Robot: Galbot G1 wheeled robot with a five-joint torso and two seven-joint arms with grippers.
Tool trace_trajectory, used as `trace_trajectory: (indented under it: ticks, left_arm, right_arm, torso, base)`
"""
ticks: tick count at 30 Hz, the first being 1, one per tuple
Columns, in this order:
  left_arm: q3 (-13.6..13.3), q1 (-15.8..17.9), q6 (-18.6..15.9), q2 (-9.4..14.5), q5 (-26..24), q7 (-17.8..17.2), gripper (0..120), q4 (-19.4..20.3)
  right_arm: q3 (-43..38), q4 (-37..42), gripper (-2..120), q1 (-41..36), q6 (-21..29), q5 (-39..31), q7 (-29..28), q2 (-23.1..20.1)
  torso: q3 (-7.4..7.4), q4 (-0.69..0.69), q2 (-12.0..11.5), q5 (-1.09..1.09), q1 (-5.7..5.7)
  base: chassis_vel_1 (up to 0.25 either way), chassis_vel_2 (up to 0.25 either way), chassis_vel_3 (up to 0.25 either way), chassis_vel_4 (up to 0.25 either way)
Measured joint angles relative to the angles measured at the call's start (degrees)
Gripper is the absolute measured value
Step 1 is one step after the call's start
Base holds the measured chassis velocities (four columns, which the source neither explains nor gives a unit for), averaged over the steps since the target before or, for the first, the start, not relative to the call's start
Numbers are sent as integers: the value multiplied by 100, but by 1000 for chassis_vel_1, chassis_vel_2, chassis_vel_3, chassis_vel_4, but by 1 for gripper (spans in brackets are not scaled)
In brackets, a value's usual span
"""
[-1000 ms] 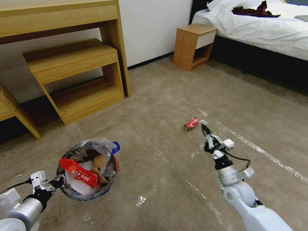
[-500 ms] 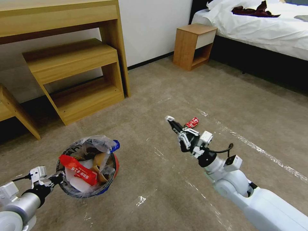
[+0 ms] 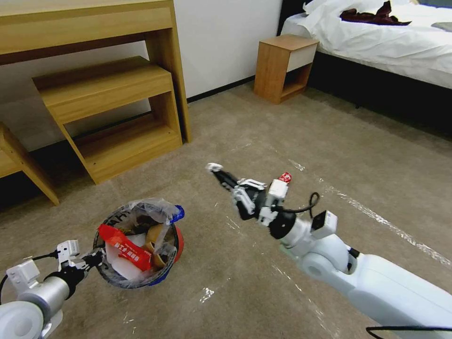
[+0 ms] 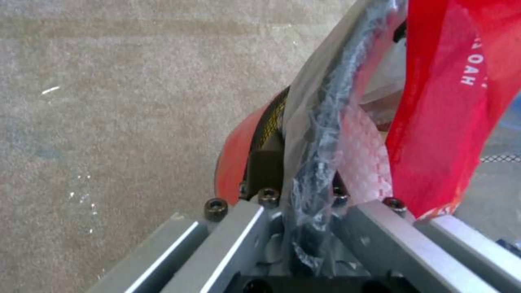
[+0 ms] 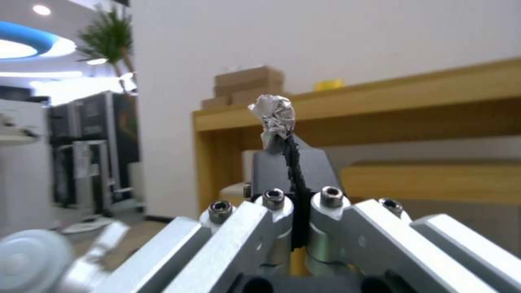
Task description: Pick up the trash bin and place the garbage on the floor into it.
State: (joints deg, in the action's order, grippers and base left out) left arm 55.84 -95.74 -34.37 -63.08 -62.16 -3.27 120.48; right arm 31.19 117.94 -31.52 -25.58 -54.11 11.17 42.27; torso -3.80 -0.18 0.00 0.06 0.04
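Right wrist: fingers pinch crumpled tissue (crinkly, white).

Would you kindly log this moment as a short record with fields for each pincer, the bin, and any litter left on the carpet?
left pincer: shut on the trash bin's rim, holding it
trash bin: lined with a clear bag, holds red wrapper and tan carton pieces
right pincer: shut on a small white crumpled wad, raised above the floor
litter left: red can on the carpet beyond the right arm
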Motion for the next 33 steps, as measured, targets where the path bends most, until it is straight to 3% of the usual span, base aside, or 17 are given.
trace_trajectory:
  ticks: [2,4,16,27,33]
  left_arm:
    - [0,0,0,1,-1,0,0,0]
    - [1,11,0,11,-20,-9,0,14]
    - [49,39,0,71,-88,-32,0,45]
    - [83,-12,-11,110,-175,-62,0,87]
    - [119,-41,-173,193,-509,-369,0,187]
  right_arm:
    - [43,3,0,32,13,-8,-8,12]
    - [758,41,0,578,215,-191,-167,208]
    - [2670,-80,0,2279,510,-614,-673,725]
    - [3253,-383,0,2553,680,-623,-944,1114]
    - [3354,-521,0,2644,727,-607,-961,1213]
  torso:
    - [0,0,0,0,0]
    - [0,0,0,0,0]
    - [0,0,0,0,0]
    - [0,0,0,1,0]
    - [0,0,0,1,0]
  base:
    - [0,0,0,0]
    - [0,0,0,0]
    - [0,0,0,0]
    - [0,0,0,0]
    - [0,0,0,0]
